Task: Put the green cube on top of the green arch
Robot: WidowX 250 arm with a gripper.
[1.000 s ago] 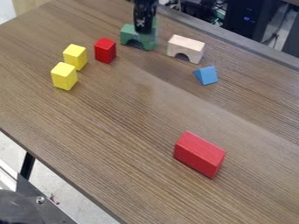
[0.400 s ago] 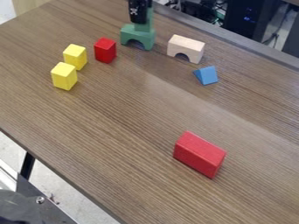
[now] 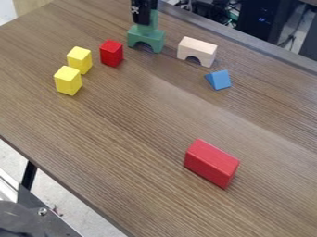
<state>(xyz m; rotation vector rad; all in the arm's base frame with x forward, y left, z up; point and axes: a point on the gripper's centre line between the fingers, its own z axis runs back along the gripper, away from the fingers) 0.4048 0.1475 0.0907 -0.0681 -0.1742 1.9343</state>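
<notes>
The green cube (image 3: 154, 20) is held over the green arch (image 3: 146, 39), partly hidden by the black pincer (image 3: 142, 19); whether it is on top of the arch yet or still clear of it, one cannot tell. Placement is still under way, leaving any lining up and lowering still needed, a sure release and a withdrawal. The worktop's (image 3: 130, 115) far edge runs behind the arch, the natural wood arch (image 3: 197, 50) and small red block (image 3: 111, 53) flank it, and broad room opens camera-side.

Yellow blocks (image 3: 68, 80) — red cube (image 3: 111, 53) just beside — rest on the table (image 3: 133, 139).
</notes>
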